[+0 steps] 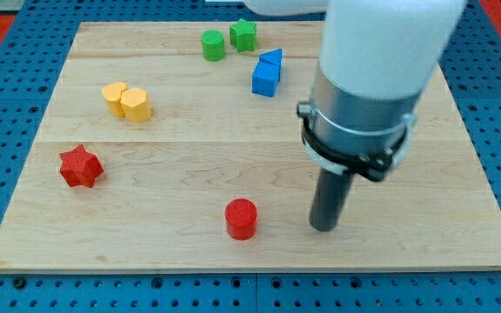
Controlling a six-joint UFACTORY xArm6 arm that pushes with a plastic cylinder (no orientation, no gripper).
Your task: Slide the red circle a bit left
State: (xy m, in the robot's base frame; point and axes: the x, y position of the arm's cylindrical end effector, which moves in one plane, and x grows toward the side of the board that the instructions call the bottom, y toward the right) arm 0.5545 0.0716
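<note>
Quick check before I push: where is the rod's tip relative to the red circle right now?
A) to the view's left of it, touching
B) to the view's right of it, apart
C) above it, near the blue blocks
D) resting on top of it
B: my tip rests on the board at the view's right of the red circle, with bare wood showing between them.

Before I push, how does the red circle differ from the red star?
The red circle is a round cylinder; the red star has points. The circle sits near the view's bottom, just left of my tip; the star lies far toward the view's left. Both are red and untouched.
</note>
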